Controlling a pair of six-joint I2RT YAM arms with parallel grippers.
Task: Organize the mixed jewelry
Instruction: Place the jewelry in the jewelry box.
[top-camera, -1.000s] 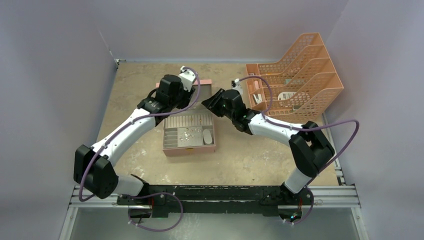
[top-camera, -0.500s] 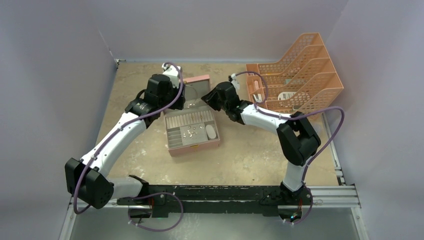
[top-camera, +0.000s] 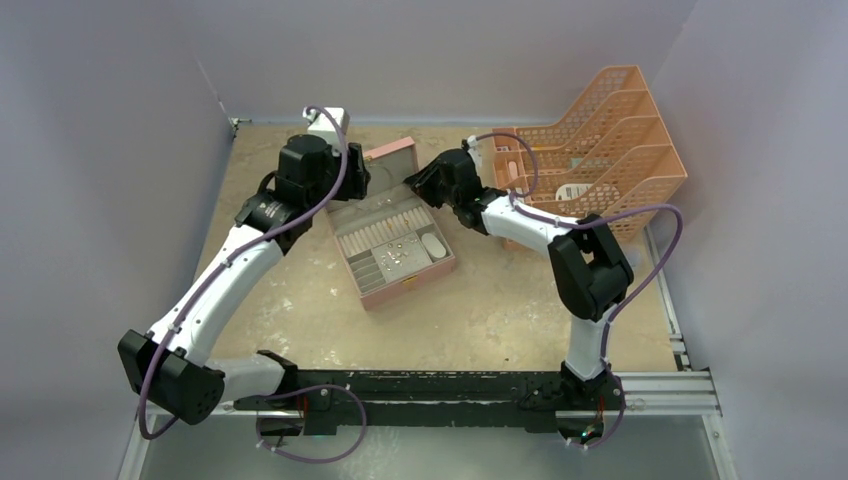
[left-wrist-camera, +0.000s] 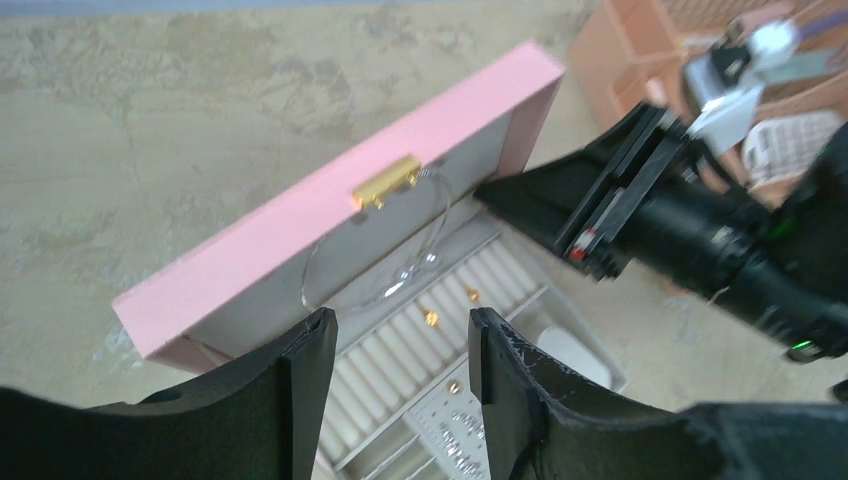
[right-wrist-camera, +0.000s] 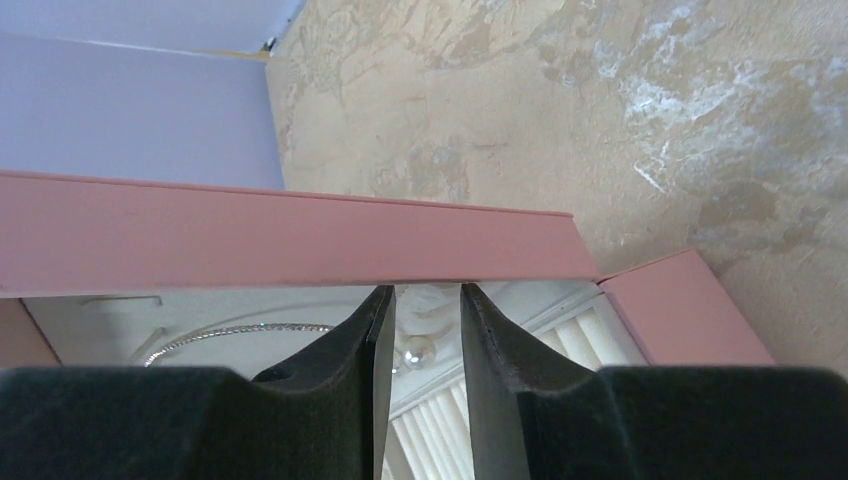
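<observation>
The pink box (top-camera: 412, 286) stands open mid-table, turned at an angle. In the left wrist view its raised lid (left-wrist-camera: 330, 215) with a gold clasp (left-wrist-camera: 385, 183) holds the large thin wire hoop (left-wrist-camera: 436, 235). Small gold rings (left-wrist-camera: 431, 317) sit on the grey ring rolls and a silvery chain-like piece (left-wrist-camera: 462, 440) lies below them. My left gripper (left-wrist-camera: 400, 335) is open and empty, hovering above the lid and the rolls. My right gripper (right-wrist-camera: 422, 300) has its jaws a narrow gap apart at the lid's rim (right-wrist-camera: 300, 240), with nothing between them. The hoop (right-wrist-camera: 240, 328) and a pearl (right-wrist-camera: 418, 351) show behind it.
An orange mesh file tray (top-camera: 600, 130) with stationery stands at the back right, close behind the right arm. A white oval pad (top-camera: 434, 244) lies in the box's right compartment. Pale lavender walls close in the left, back and right sides.
The box has turned counter-clockwise and shifted back to the right. My left gripper moved left and back. My right gripper moved back, staying at the lid's right end.
</observation>
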